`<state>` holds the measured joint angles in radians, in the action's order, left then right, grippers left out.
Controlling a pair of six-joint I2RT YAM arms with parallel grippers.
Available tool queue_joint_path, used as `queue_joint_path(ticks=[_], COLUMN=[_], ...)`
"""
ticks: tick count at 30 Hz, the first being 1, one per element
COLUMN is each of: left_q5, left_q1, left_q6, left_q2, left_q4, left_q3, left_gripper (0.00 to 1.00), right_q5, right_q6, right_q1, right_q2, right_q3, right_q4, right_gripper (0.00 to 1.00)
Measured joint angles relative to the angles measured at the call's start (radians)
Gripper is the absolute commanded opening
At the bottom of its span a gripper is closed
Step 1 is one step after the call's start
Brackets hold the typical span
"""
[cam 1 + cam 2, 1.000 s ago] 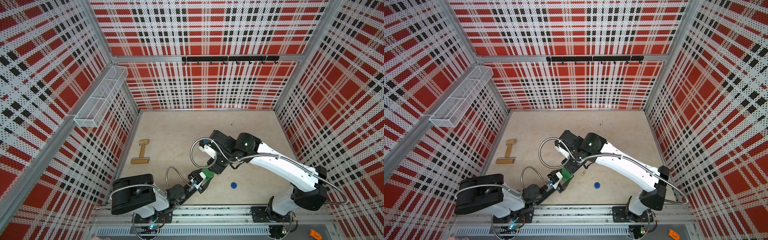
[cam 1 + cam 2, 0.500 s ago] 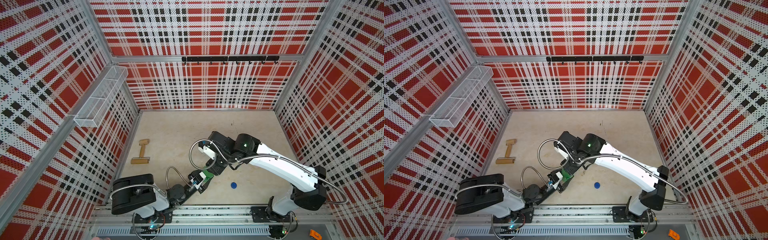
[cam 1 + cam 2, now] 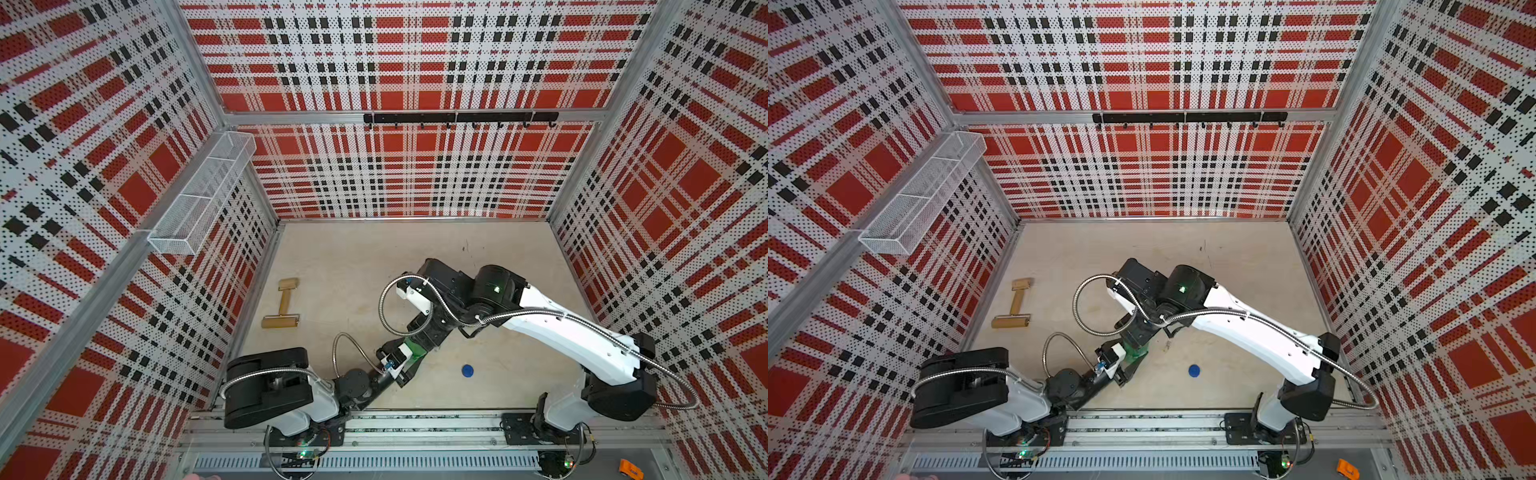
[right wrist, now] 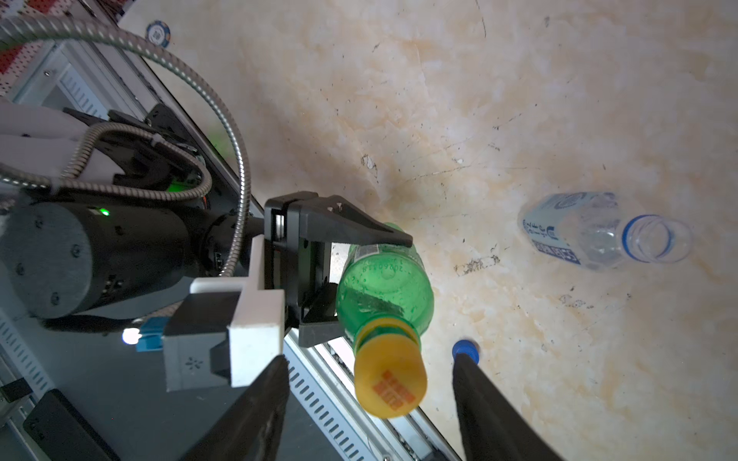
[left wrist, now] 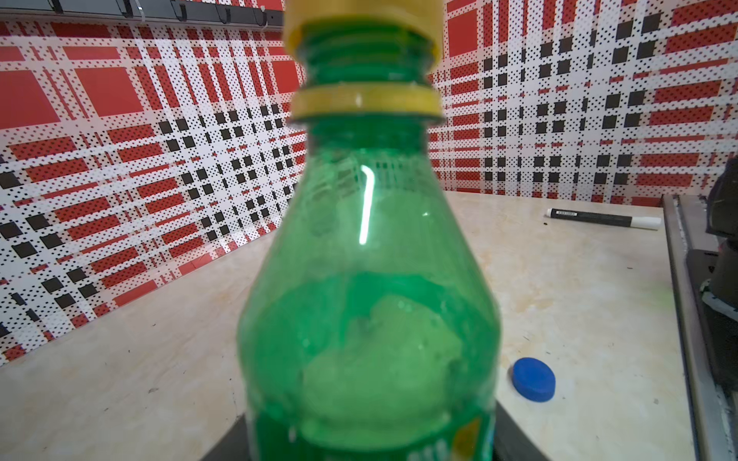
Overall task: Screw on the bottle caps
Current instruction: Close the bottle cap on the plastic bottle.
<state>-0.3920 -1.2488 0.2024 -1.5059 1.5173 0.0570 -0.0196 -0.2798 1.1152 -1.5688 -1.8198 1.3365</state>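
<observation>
My left gripper (image 4: pixel 359 287) is shut on the label part of the green bottle (image 5: pixel 367 279), holding it upright near the table's front edge; the bottle (image 3: pixel 413 348) also shows in a top view. The yellow cap (image 4: pixel 389 383) sits on the bottle's neck, with threads still showing below the yellow cap (image 5: pixel 363 16). My right gripper (image 4: pixel 371 365) hangs over the cap, open, with a gap on each side of it. The blue cap (image 3: pixel 467 370) lies on the table to the right of the bottle. The clear bottle (image 4: pixel 599 235) stands upright, uncapped.
A black marker (image 5: pixel 603 218) lies on the table beyond the blue cap (image 5: pixel 534 379). A dark chip (image 4: pixel 157 34) rests by the front rail. A wooden roller (image 3: pixel 284 303) lies at the left. A wire basket (image 3: pixel 203 195) hangs on the left wall.
My right gripper has opened off the yellow cap, which stays on the green bottle. The left gripper keeps its hold and has not moved.
</observation>
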Motion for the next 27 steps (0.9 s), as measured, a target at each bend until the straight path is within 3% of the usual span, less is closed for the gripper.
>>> queue_joint_path(ticks=[5,13,27], left_q5=[0.000,0.002,0.015], left_q1=[0.000,0.000,0.000], left_q6=[-0.012,-0.041,-0.069], left_q2=[0.000,0.019,0.027], left_q4=[0.000,0.000,0.000], left_q3=[0.000,0.000,0.006], left_gripper=[0.59,0.59,0.59], right_q5=[-0.056,-0.112,-0.085], right_q6=[-0.008,-0.022,-0.024], right_q1=[-0.008,-0.112,-0.105], right_q2=[0.020,0.151,0.126], right_q3=[-0.061,0.038,0.104], right_q4=[-0.001,-0.014,-0.064], right_gripper=[0.85,0.85,0.84])
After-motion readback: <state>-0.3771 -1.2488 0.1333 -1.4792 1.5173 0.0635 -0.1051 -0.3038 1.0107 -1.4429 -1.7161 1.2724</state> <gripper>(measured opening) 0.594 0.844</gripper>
